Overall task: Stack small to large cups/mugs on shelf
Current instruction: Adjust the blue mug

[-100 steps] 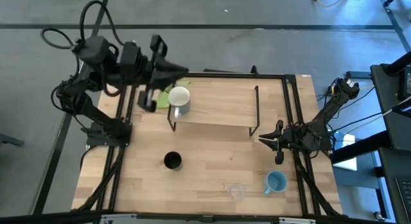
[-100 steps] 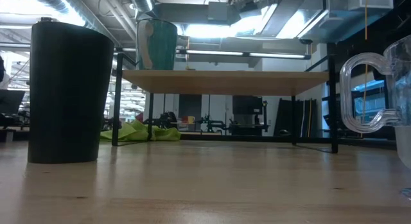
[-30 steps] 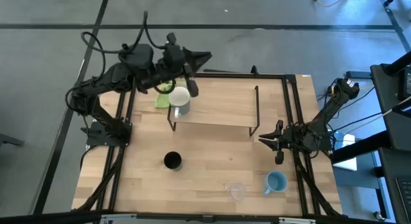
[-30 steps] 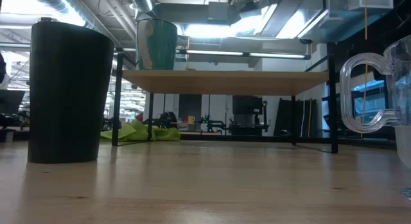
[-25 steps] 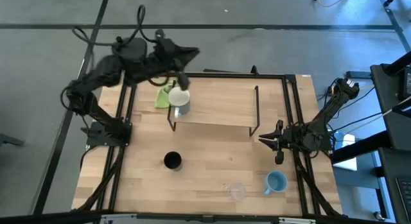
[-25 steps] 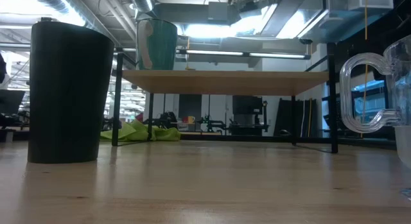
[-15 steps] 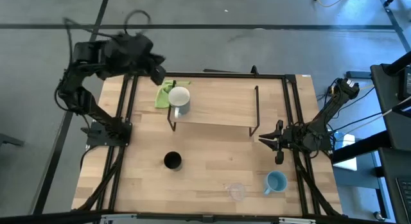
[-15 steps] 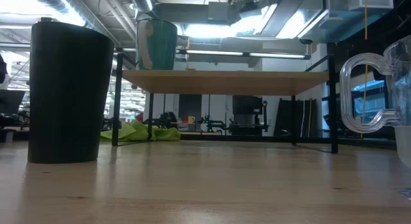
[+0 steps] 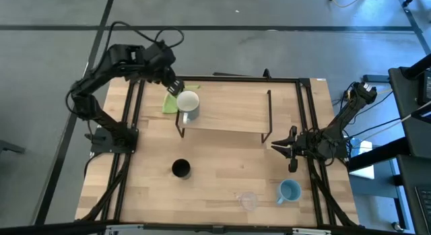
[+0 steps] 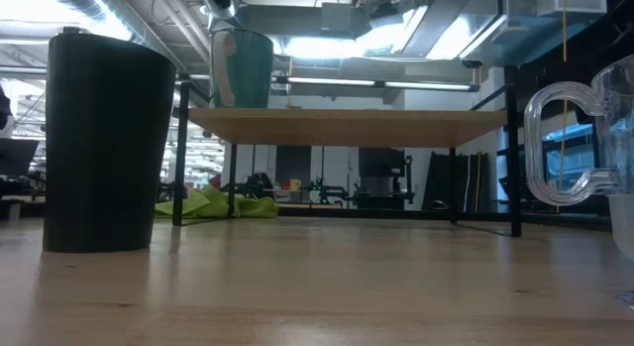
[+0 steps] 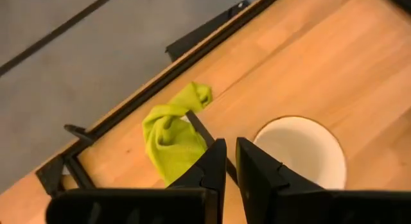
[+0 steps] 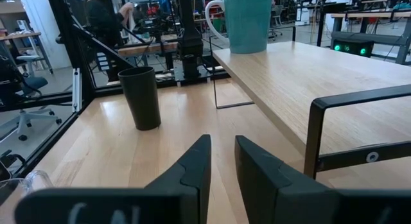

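Note:
A handled mug [image 9: 188,102], white inside and teal outside, stands on its base at the left end of the shelf [image 9: 229,115]; it also shows in the left wrist view [image 11: 302,150]. A black cup [image 9: 180,169], a clear cup [image 9: 248,200] and a light blue mug [image 9: 289,190] stand on the table nearer the front. My left gripper [image 9: 176,87] is shut and empty, pointing down over the shelf's far left corner, between the mug and the green cloth [image 11: 170,137]. My right gripper [image 9: 291,152] is part open and empty at the table's right edge.
The green cloth [image 9: 170,100] lies crumpled on the table by the shelf's left legs. The shelf's black end frame [image 9: 269,117] rises at its right end. A person shows in the room beyond the table in the right wrist view [image 12: 106,18].
My left arm has lowered its gripper toward the shelf's far left corner. It has tipped from pointing toward the right to pointing down beside the mug on the shelf. The cups have kept still.

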`<control>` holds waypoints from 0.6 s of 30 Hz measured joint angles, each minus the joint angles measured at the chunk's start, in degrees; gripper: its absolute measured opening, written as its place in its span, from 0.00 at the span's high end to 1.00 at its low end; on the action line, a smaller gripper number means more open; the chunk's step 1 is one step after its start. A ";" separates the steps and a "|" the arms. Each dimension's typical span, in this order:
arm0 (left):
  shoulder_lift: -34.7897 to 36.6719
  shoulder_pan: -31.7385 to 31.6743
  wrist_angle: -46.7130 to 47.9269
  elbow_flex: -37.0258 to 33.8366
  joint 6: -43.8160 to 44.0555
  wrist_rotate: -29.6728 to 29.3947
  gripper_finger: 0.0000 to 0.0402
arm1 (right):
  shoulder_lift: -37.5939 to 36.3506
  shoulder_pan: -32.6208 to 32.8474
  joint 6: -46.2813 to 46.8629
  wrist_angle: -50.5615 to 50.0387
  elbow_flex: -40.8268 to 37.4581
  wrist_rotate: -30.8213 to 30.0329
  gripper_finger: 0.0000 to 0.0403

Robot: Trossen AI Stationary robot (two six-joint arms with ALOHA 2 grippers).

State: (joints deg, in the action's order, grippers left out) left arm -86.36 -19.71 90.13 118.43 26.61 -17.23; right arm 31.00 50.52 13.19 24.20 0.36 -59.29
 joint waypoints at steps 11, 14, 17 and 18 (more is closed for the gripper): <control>-0.05 -2.79 -0.12 -4.40 1.38 9.88 0.92 | 0.00 0.00 0.02 -0.01 0.00 -0.02 0.82; -0.07 -3.31 -0.12 -5.97 0.13 8.47 0.92 | 0.00 0.01 -0.07 -0.01 0.00 -0.01 0.82; -0.07 -3.85 -0.13 -6.46 -1.59 8.95 0.92 | 0.00 0.01 0.04 -0.01 -0.01 -0.01 0.82; -0.07 -3.90 -0.13 -6.55 -1.96 9.21 0.92 | -0.02 0.00 -0.01 -0.01 -0.02 -0.02 0.82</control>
State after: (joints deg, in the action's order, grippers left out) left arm -86.43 -23.62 90.01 111.87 24.65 -8.02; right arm 30.99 50.53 13.18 24.19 0.34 -59.31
